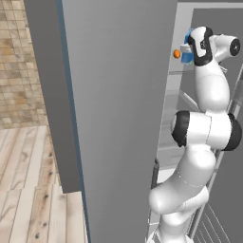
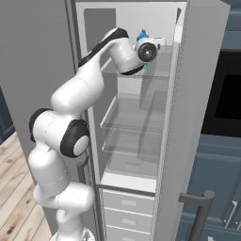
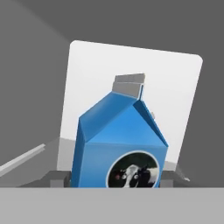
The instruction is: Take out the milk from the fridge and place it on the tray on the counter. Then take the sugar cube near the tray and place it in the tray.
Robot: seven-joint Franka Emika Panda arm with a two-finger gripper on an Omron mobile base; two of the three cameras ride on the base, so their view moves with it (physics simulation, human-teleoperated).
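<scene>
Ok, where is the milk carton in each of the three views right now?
Left base view: milk, a blue sliver at upper right, behind the wrist.
Right base view: its blue top peeks over the wrist, on the fridge's upper shelf.
Hand view: centre, close up.
Shared landmark: the fridge's pale interior.

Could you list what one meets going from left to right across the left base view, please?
Brick wall → fridge door → orange item on a fridge shelf → milk → the arm's dark wrist joint.

open fridge (image 2: pixel 202 94) door flanking the arm, milk (image 3: pixel 120 144) close ahead, lower shelves (image 2: pixel 134 127) bare
</scene>
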